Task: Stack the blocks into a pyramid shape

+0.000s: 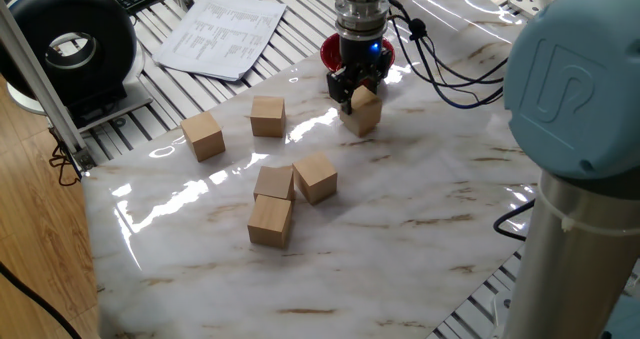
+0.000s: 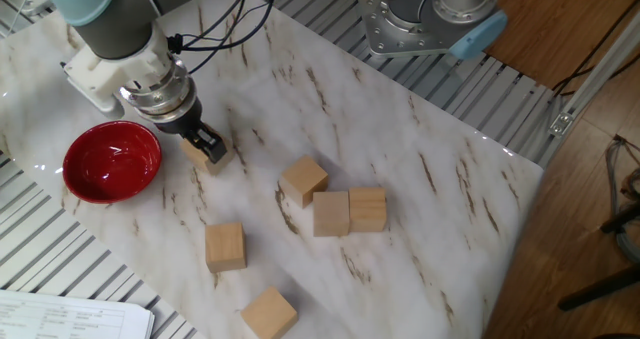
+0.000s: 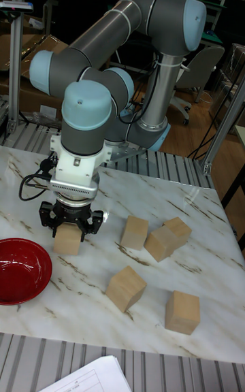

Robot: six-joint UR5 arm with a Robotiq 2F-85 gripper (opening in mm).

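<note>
My gripper (image 1: 357, 91) stands low over the table next to the red bowl, shut on one tan block (image 1: 363, 114) whose lower half shows below the fingers. The same gripper (image 2: 203, 143) and block (image 2: 217, 160) show in the other fixed view, and again in the tall view, gripper (image 3: 70, 223) and block (image 3: 68, 242), with the block at or just above the marble. Three blocks cluster mid-table (image 1: 315, 177) (image 1: 274, 182) (image 1: 270, 221). Two more lie apart (image 1: 268, 116) (image 1: 203, 135).
The red bowl (image 2: 112, 161) sits just beside the gripper, toward the table edge. Papers (image 1: 222, 31) and a black round device (image 1: 70, 47) lie beyond the marble top. The arm's cables (image 1: 450, 74) hang over the far side, and its base (image 2: 430, 19) stands at the table's edge.
</note>
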